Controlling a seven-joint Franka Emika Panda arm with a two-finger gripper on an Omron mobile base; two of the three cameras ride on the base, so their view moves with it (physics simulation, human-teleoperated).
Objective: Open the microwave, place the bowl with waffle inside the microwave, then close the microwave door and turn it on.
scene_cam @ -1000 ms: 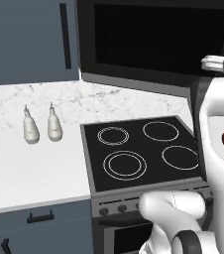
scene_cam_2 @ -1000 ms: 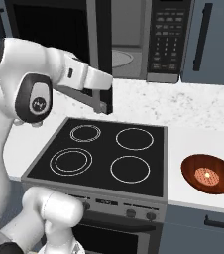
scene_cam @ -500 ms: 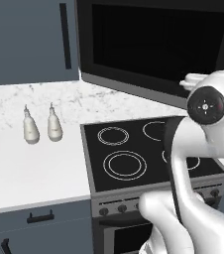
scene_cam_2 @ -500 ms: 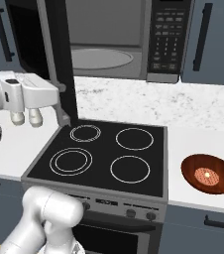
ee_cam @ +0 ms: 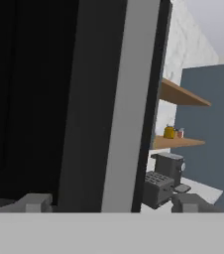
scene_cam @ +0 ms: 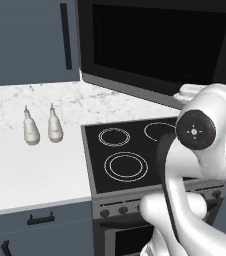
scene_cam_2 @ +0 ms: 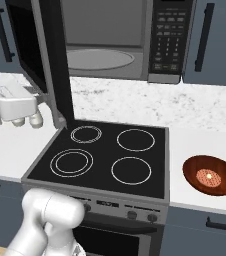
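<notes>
Bowl (scene_cam_2: 211, 175) holding waffle (scene_cam_2: 208, 176), microwave (scene_cam_2: 135, 40) open

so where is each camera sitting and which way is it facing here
Left base view: behind the arm on its left, looking forward and down at the stovetop, two white bottles and the swung-open microwave door.
Right base view: behind on the right, facing the same stovetop, the open microwave and the bowl; the arm reaches left.
Hand view: on the hand, looking along the tool at the door's edge.
All three share the door.
</notes>
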